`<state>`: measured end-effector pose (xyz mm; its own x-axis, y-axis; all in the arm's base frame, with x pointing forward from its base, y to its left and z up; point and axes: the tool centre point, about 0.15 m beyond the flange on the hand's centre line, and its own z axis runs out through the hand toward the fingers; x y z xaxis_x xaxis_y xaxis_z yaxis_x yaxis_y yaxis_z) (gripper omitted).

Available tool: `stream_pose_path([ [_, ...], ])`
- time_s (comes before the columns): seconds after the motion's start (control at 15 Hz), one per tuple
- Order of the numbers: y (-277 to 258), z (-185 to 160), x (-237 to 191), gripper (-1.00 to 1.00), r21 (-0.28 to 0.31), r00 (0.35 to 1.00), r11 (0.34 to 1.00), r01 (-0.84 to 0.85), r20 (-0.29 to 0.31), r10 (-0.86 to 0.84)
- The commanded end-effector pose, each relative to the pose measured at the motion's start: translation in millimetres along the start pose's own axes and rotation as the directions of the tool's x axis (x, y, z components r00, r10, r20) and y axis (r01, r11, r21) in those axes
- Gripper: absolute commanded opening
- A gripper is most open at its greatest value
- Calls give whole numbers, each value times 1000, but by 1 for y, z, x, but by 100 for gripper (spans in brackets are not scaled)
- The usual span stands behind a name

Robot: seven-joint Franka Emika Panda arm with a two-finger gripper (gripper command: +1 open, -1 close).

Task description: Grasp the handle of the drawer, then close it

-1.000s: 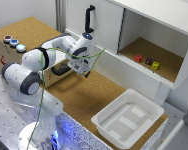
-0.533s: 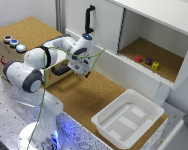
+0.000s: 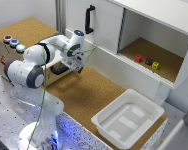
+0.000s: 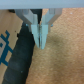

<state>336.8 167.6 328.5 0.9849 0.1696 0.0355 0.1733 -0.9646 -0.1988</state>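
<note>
The low wooden box [image 3: 6,52] with coloured buttons [image 3: 14,43] stands at the exterior view's left. Its drawer [image 3: 50,61] is pulled out and mostly hidden behind my arm. The black bar handle [image 3: 59,70] shows just below my wrist. My gripper [image 3: 77,66] hangs over the cork floor right beside the handle, on the side away from the box. In the wrist view the fingers [image 4: 36,31] stand pressed together over bare cork, and the gripper [image 4: 40,42] is next to the black handle [image 4: 22,57], not around it.
A large white cabinet [image 3: 104,25] with a black vertical handle [image 3: 89,19] stands behind; its open compartment holds small coloured blocks [image 3: 146,61]. A white plastic tub [image 3: 126,117] sits on the cork [image 3: 89,95] at the exterior view's right. The arm's base [image 3: 39,135] is in front.
</note>
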Motion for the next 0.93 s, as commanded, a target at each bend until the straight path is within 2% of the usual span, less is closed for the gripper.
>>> stream_pose_path([
  [0.0, -61, 11, 16, -100, -17, 1000, 1000, -12, -17, 11],
  [0.27, -102, 16, 26, -100, -10, 999, 999, 50, -11, -50],
  [0.33, -107, 15, 26, -100, 26, 999, 999, 37, -32, -37],
  [0.4, -114, 16, 28, -100, 38, 998, 998, 44, -36, -42],
  [0.67, -151, 21, 40, -100, 46, 994, 993, 110, -32, -109],
  [0.87, -161, -1, 37, -100, 24, 991, 992, 121, -61, -119],
])
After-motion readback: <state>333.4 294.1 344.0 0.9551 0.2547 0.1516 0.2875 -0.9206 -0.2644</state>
